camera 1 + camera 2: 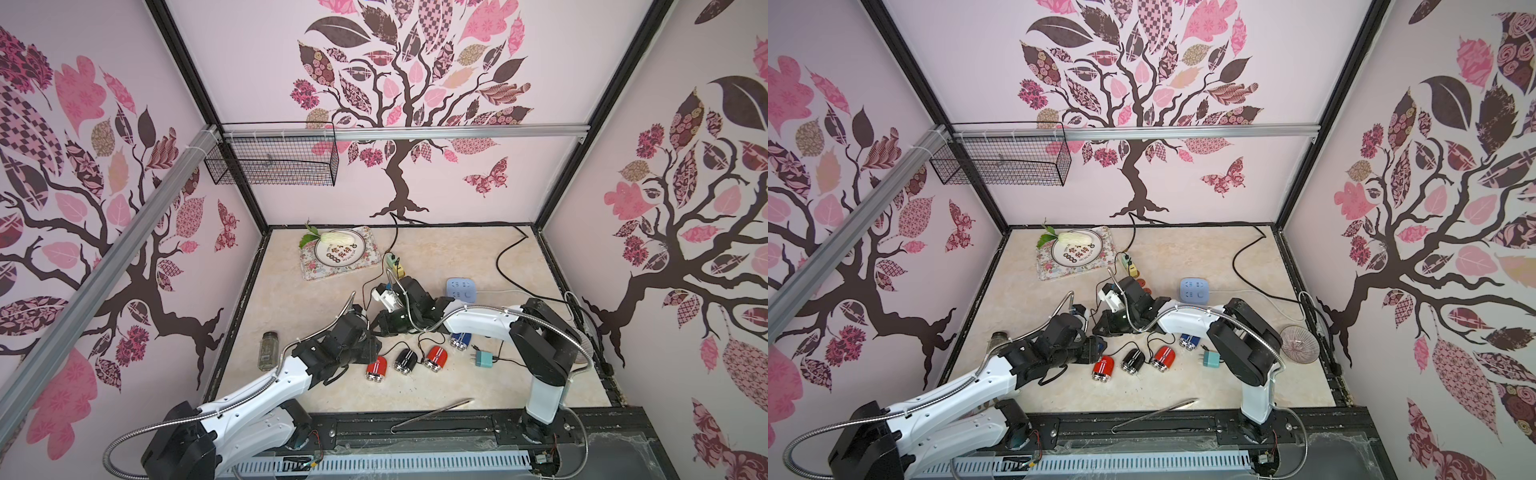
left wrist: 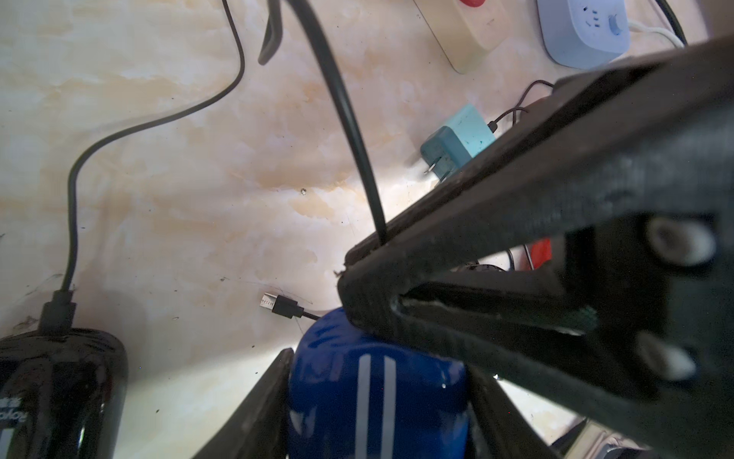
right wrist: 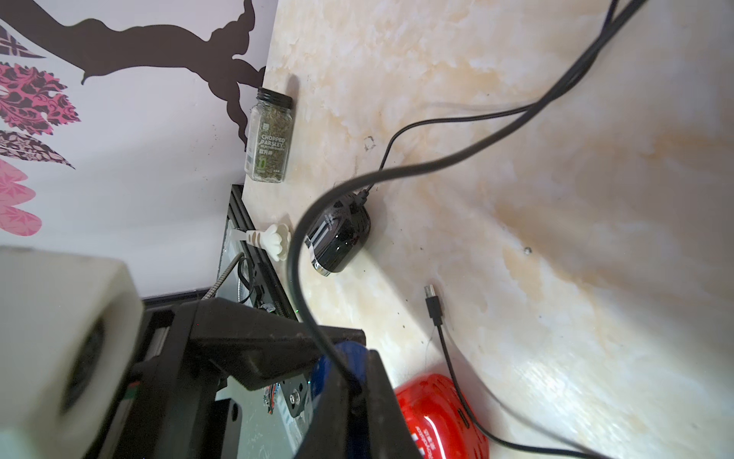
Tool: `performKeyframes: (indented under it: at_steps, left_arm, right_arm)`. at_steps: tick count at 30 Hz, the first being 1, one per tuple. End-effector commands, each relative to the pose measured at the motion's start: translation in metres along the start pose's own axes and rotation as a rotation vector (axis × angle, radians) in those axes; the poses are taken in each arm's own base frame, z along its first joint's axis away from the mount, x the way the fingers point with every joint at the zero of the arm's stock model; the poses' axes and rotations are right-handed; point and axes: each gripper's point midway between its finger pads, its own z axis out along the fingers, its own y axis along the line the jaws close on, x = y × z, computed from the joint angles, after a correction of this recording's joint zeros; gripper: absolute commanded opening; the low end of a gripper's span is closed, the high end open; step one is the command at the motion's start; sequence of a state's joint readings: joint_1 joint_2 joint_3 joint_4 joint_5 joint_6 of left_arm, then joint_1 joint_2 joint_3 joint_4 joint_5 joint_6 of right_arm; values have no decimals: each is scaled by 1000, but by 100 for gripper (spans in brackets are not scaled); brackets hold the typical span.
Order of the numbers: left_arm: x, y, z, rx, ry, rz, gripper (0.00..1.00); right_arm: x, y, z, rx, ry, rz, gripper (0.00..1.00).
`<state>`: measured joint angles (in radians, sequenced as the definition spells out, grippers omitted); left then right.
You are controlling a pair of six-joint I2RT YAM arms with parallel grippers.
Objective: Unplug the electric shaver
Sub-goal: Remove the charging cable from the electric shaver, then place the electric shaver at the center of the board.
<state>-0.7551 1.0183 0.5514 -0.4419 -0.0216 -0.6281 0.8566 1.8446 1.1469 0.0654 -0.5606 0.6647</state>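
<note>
In the left wrist view a blue electric shaver (image 2: pixel 377 397) with white stripes sits between the fingers of my left gripper (image 2: pixel 377 365), which is shut on its body. My right gripper (image 3: pixel 353 377) is shut on a black cable (image 3: pixel 296 254) right at the shaver's end. Its fingers (image 2: pixel 437 222) hide the plug, so I cannot tell whether the plug sits in the shaver. In a top view the two grippers meet at mid-table, left gripper (image 1: pixel 1096 347) below right gripper (image 1: pixel 1100 328).
Near the grippers lie a red shaver (image 1: pixel 376 368), a black shaver (image 1: pixel 405 359) with its cable in, another red shaver (image 1: pixel 435 358) and a second blue shaver (image 1: pixel 459 340). A teal charger (image 1: pixel 484 358), a loose plug (image 2: pixel 278 305), a beige power strip (image 2: pixel 464 31), a blue socket block (image 1: pixel 461 289) and a parsley jar (image 1: pixel 268 350) stand around.
</note>
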Motion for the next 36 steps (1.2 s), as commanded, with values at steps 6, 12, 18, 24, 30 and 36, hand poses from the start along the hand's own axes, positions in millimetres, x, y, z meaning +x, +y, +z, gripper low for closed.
performKeyframes:
  at_steps: [6,12,18,24,30,36]
  left_arm:
    - [21,8,2,-51,131,20,16]
    - [21,7,0,-36,119,5,16]
    - [28,9,0,-37,142,1,15]
    - [31,9,0,-34,156,-3,10]
    - [25,12,-5,-57,126,-6,9]
    - [17,27,-12,-145,85,-9,11]
  right_arm:
    - [-39,15,-13,14,-121,-106,11]
    - [-46,7,-21,12,-160,-60,12]
    - [-62,0,-31,-16,-194,-19,12]
    - [-77,-7,-35,-6,-223,6,12]
    - [-80,-7,-33,-19,-221,13,12]
    - [-69,-18,-30,4,-203,39,12]
